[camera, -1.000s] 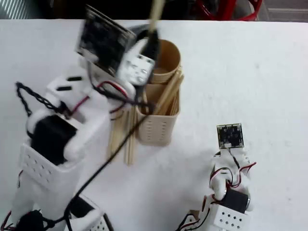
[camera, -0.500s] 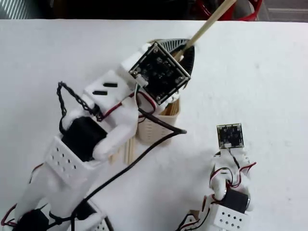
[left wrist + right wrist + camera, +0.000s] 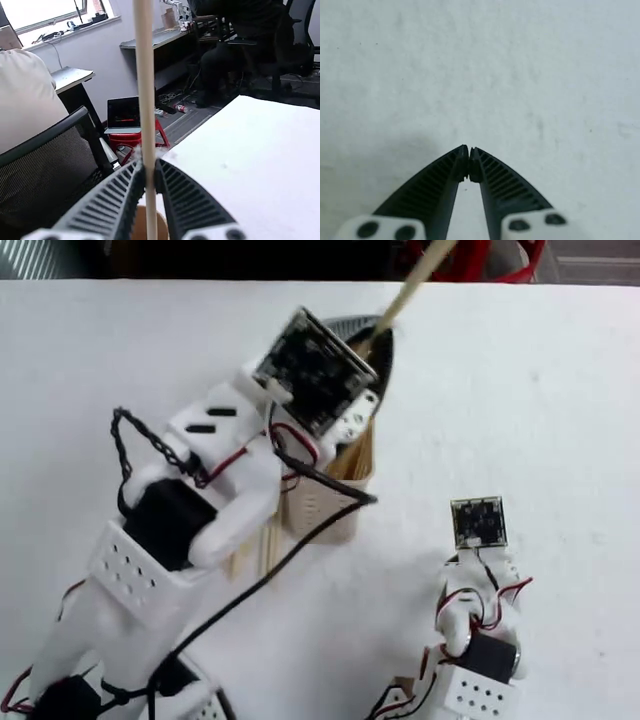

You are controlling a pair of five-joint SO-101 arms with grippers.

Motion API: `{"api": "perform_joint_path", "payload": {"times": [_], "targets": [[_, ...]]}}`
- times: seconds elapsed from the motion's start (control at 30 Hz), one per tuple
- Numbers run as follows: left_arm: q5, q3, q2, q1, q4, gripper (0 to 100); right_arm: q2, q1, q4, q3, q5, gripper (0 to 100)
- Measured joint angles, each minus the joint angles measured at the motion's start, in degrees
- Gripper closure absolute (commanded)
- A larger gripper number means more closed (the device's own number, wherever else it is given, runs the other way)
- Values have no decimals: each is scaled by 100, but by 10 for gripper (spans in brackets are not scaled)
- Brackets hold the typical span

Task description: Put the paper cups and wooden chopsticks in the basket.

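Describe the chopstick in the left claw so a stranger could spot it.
Find the beige basket near the middle of the white table. Above it the left claw is shut on one chopstick that sticks up into the air. The other chopsticks lie beside the basket or lean inside it.

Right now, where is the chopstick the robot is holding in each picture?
High view: the chopstick slants from the left gripper, by the basket, up to the picture's top edge.
Left wrist view: it stands upright through the middle, pinched in the gripper.
Right wrist view: the shut right gripper points at the white table.
Shared landmark: that white table.
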Motion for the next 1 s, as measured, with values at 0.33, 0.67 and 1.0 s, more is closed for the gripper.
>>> {"api": "perform_joint_path", "payload": {"times": [0.33,0.67,1.0], "targets": [[413,0,0,-211,0,972,0,0,0,0,0,981],[413,0,0,-211,0,920,0,0,0,0,0,981],[413,0,0,-211,18,921,0,0,0,0,0,981]]}}
